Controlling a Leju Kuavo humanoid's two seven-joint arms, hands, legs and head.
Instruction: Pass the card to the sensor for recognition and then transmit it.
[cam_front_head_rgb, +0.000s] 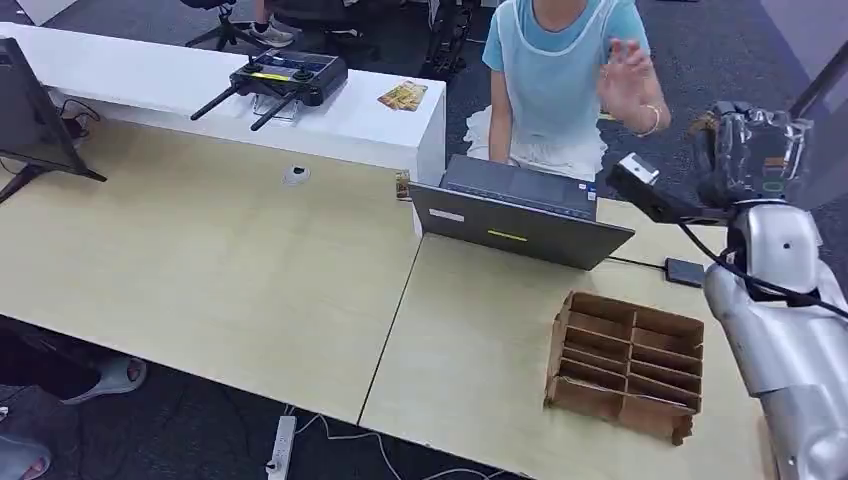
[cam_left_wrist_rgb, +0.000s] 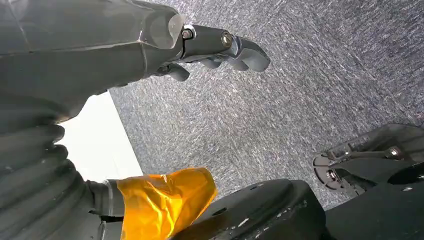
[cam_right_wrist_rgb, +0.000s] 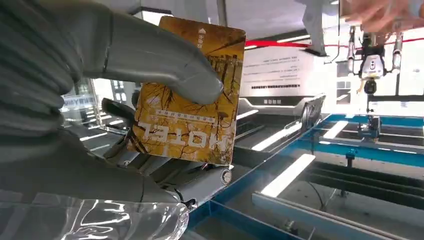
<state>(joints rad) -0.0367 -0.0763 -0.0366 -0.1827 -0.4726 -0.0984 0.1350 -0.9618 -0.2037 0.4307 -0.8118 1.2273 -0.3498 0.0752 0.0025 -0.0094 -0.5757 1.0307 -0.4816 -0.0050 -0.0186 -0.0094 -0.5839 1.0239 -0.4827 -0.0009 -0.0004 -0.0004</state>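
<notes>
The right robot hand (cam_right_wrist_rgb: 125, 120) sits closest to the lens, its thick grey thumb pressing a card (cam_right_wrist_rgb: 187, 95) flat against the darker fingers behind it. So that robot hand is pinching the card, raised high on the right side, above the far edge of the pale wooden surface (cam_front_head_rgb: 200, 270) and out toward a person (cam_front_head_rgb: 560, 70) who sits behind a grey laptop (cam_front_head_rgb: 520, 215) with one palm lifted.

The left robot hand (cam_left_wrist_rgb: 215, 47) hangs over grey carpet, its fingers curled in and holding nothing.

The main risk, as I judge it, is the thinness of the hold: only the pinch between thumb and fingers keeps the card in place, so a quick swing or a tug at an angle from the person could twist it loose and drop it to the floor behind the surface. A second risk is skipping or missing the sensor; I cannot tell from here which device is the reader.

The card is a stiff, flat rectangle printed in golden yellow with brown branch-like patterns and the word HOTEL, seen upside down from the wrist. Much of its lower half stands clear of the thumb.

A brown cardboard divider (cam_front_head_rgb: 625, 365) sits near the robot on the surface.
</notes>
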